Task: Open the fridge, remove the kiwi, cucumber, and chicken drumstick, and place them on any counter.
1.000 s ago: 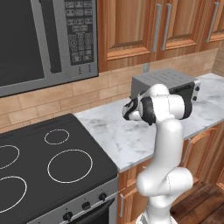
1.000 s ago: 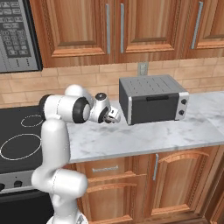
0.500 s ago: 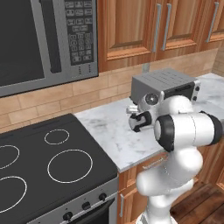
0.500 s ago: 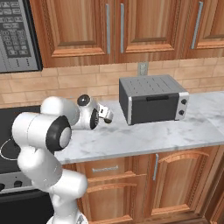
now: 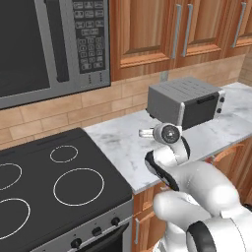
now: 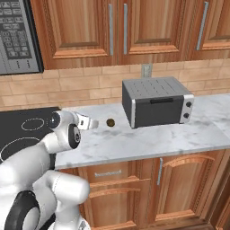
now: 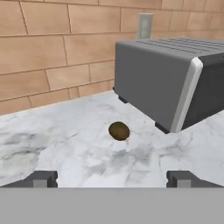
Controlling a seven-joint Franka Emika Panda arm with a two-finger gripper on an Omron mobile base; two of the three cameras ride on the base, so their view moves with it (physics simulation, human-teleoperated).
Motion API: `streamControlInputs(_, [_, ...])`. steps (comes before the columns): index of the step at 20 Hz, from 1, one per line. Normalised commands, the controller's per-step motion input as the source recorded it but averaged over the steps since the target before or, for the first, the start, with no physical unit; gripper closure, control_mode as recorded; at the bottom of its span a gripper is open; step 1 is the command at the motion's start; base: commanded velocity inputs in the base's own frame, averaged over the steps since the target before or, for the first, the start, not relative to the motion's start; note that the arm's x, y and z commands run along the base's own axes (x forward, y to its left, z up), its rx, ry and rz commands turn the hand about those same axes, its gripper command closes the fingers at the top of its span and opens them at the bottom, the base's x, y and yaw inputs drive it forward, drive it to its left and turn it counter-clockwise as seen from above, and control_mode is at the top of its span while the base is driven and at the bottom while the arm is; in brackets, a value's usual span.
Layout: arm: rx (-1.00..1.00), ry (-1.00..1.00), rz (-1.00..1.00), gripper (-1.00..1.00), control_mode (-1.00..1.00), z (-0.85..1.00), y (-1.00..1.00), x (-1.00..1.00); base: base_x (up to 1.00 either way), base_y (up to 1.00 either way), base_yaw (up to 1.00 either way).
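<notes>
Looking down the hand [image 7: 112,178] I've got it spread wide and empty, low over the marble desk [image 7: 65,148]; the kiwi [image 7: 119,131] lies on the desk ahead between my fingertips [image 7: 41,178], just beside the grey toaster oven [image 7: 170,78], near the brick wall

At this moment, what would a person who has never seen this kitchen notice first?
First the small brown kiwi, lying alone on the white marble counter just left of the grey toaster oven. Next, the open gripper, low over the counter and facing the kiwi. Then the black stove top beside the counter, under the microwave.
</notes>
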Motion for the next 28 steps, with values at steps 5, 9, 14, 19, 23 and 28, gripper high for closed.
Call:
streamControlInputs(5, [0.0,0.12,0.07,-1.0,-1.0,1.0,0.3,-0.84,0.0,0.0,0.0])
streamControlInputs(9, [0.0,0.32,0.01,-1.0,-1.0,1.0,0.04,-0.74,0.0,0.0,0.0])
streamControlInputs(14, [0.0,0.31,0.0,-1.0,-1.0,0.58,0.0,-0.84,0.0,0.0,0.0])
streamControlInputs(19, [0.0,0.18,0.0,-1.0,-1.0,-0.07,0.0,-0.8,0.0,0.0,0.0])
streamControlInputs(23, [0.0,0.0,0.0,-1.0,-1.0,-0.05,0.0,-0.34,0.0,0.0,0.0])
streamControlInputs(28, [0.0,0.0,0.0,-1.0,1.0,0.0,0.0,0.0,-0.78,0.0,-0.01])
